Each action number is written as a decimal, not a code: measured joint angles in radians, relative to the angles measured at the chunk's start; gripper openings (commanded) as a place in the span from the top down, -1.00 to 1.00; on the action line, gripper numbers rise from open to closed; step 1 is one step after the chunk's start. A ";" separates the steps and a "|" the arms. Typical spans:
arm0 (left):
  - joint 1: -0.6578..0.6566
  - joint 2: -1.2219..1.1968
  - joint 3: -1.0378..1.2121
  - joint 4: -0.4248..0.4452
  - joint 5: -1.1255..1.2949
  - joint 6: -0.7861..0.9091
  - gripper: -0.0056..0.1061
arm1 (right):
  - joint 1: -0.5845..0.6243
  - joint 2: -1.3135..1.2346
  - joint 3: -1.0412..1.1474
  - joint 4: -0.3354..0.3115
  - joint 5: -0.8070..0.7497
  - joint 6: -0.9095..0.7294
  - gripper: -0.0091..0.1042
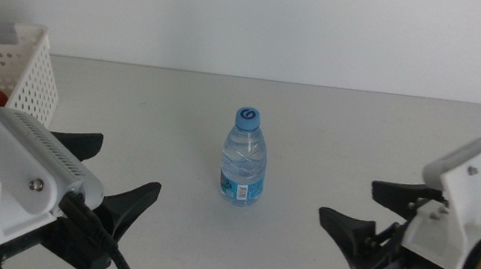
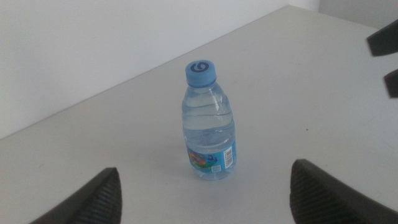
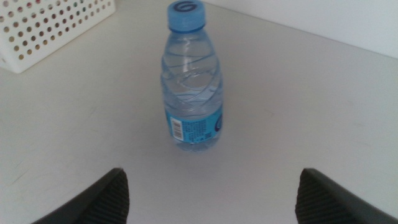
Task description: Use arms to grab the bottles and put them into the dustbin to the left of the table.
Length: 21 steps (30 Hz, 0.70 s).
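We find the dustbin (image 1: 12, 65) at upper left, something red inside it largely hidden. The left gripper (image 1: 115, 179), lower left, spreads wide and empty. The water bottle (image 1: 244, 158) stands upright at centre; we judge a glancing jaw could topple it. The right gripper (image 1: 362, 207), lower right, likewise gapes empty.

The pale grey-white table (image 1: 360, 131) carries a small blue-capped water bottle (image 1: 244, 157), standing upright near its middle. A white perforated dustbin (image 1: 12, 65) sits at the far left, well apart from the bottle.
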<state>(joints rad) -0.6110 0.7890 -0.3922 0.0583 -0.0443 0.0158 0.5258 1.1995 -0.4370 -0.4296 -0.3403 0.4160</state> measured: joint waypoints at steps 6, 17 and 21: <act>0.000 0.000 0.000 0.000 0.000 0.000 -0.75 | 0.000 -0.298 0.017 0.031 0.254 0.035 -0.82; 0.000 0.000 0.000 0.000 0.000 0.000 -0.75 | 0.000 -0.402 -0.045 0.419 0.536 -0.377 -0.77; 0.000 0.000 0.000 0.000 0.000 0.000 -0.75 | 0.000 -0.402 -0.045 0.430 0.537 -0.416 -0.75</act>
<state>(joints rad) -0.6110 0.7890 -0.3922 0.0583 -0.0443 0.0158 0.5258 0.7975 -0.4821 0.0000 0.1968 0.0000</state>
